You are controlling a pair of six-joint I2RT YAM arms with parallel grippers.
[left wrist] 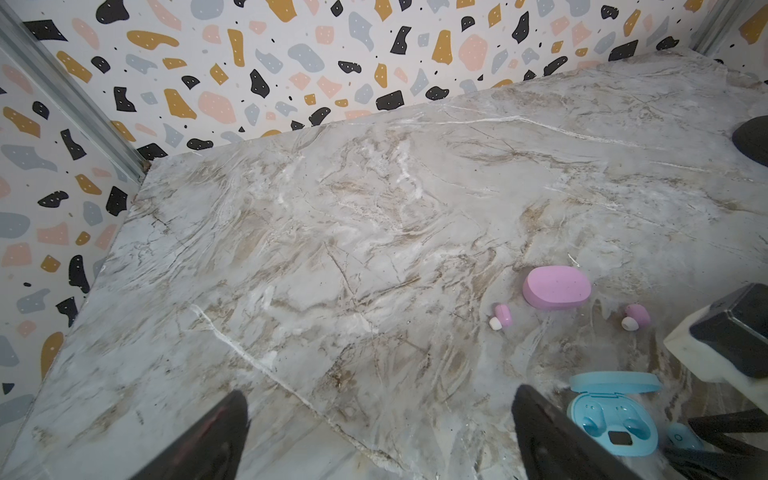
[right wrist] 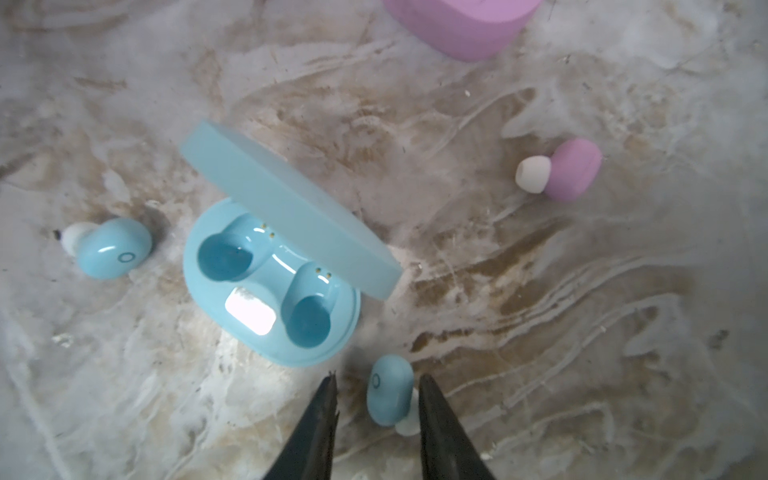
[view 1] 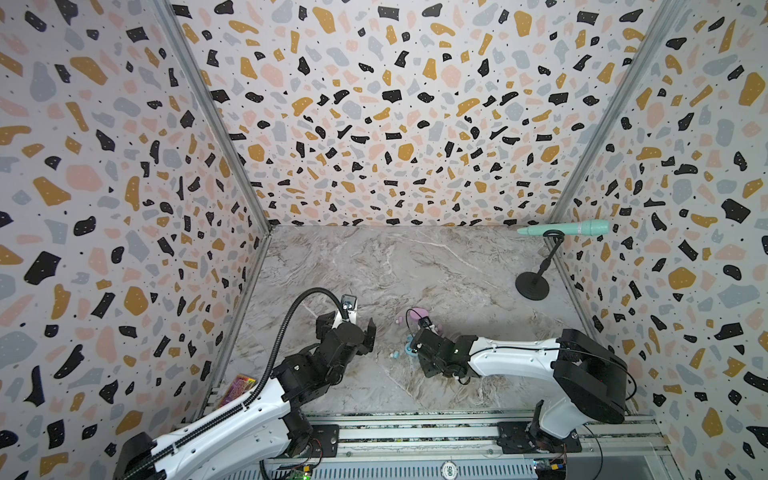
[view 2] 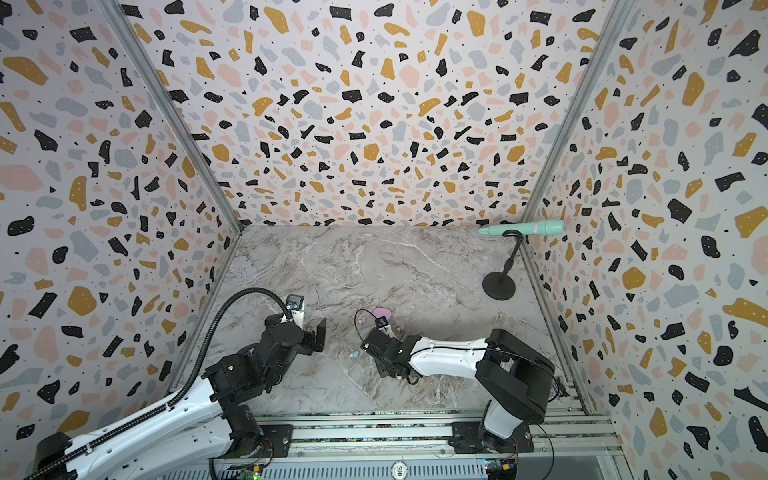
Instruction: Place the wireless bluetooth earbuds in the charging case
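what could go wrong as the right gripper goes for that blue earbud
The blue earbud is small, rounded and glossy, so it may squirt out as the right gripper closes on it. The open blue case sits close beside that gripper and could get nudged. Its lid stands open behind the sockets, leaving both uncovered.

A robot lab booth: terrazzo-print walls, marble-look tabletop, aluminium mounting rail.

Walls all in that speckled terrazzo print: pink, grey, mustard, black, with metal corner posts. Grey-beige marble-look tabletop. Mint microphone on a black stand at 2 o'clock, metal rail at 6. Soft, even light.
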